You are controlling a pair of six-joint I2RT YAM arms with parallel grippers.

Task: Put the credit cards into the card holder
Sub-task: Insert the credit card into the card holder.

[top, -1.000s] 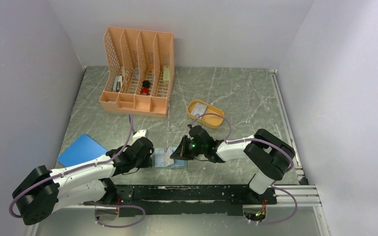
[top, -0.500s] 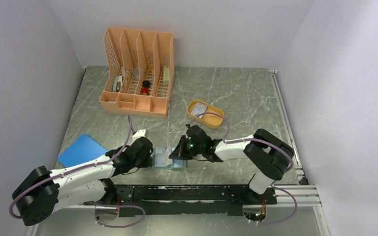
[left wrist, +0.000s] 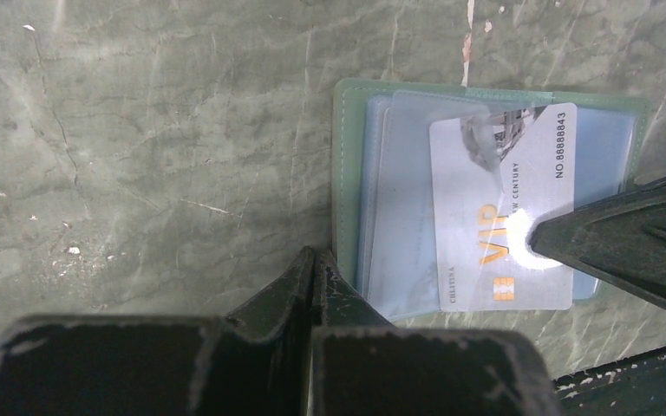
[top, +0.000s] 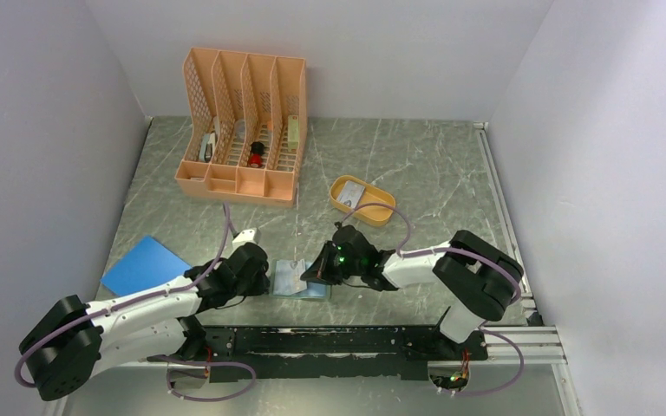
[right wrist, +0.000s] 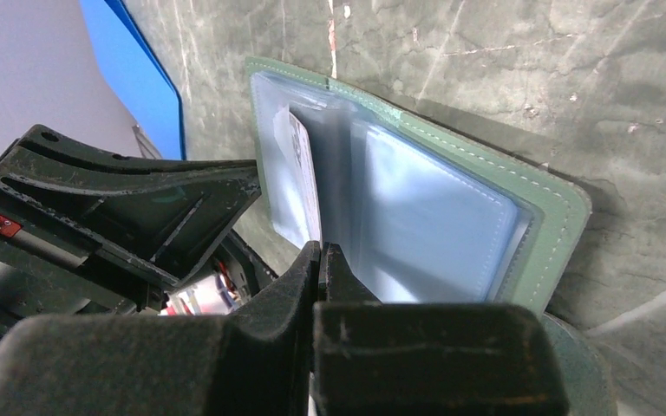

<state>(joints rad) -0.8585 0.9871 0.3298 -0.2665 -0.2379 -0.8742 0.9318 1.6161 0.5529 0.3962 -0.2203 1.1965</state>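
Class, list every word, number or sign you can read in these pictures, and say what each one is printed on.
"VIP": orange letters on the credit card lying in the open card holder.
"NO 88888843": along one edge of the same card.
"W CENTURY": same card; the start is blurred under the clear sleeve.
A small word beside the card's orange chip mark is too small to read.
Nothing else is legible.

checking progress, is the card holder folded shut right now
No, the card holder lies spread open with its inside facing up and a VIP card lying across it.
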